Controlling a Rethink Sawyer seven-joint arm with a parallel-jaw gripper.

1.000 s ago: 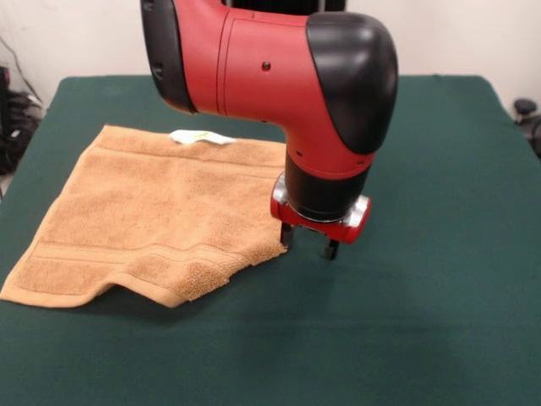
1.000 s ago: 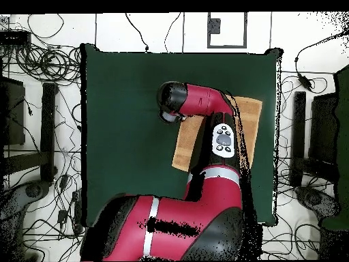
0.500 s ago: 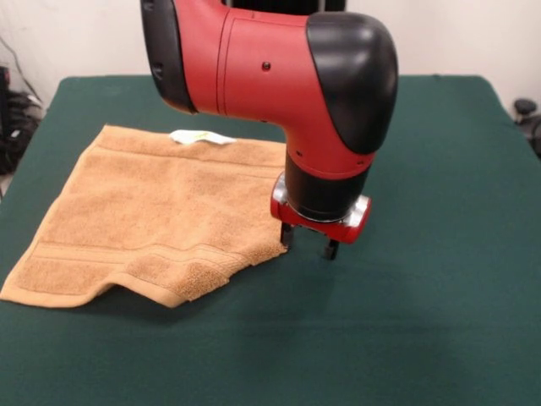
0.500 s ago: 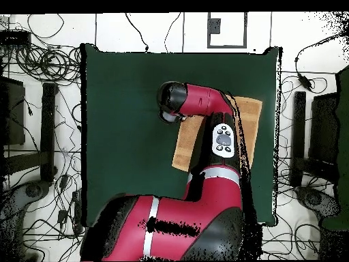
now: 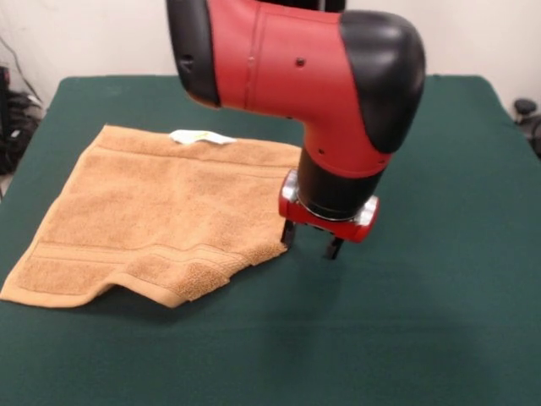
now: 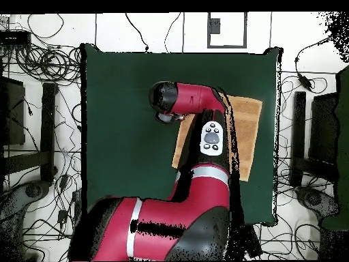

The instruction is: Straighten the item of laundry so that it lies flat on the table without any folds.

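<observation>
Glossy red arm point(image 5: 279, 59), black elbow cap, red-ringed wrist, dark claw point(image 5: 310, 244).

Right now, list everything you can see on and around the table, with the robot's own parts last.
towel: one, tan-orange, on the table's left part in the front view; its near edge is folded under and lifted.
tag: one, white, on the towel's far edge.
table: one, dark green cloth cover, under everything.
cables: many, black, on the floor round the table in the overhead view.
arm: one, red and black, reaching down over the table.
gripper: one, black jaws under a red ring, open, beside the towel's near right corner; whether they touch the cloth cannot be told.
</observation>
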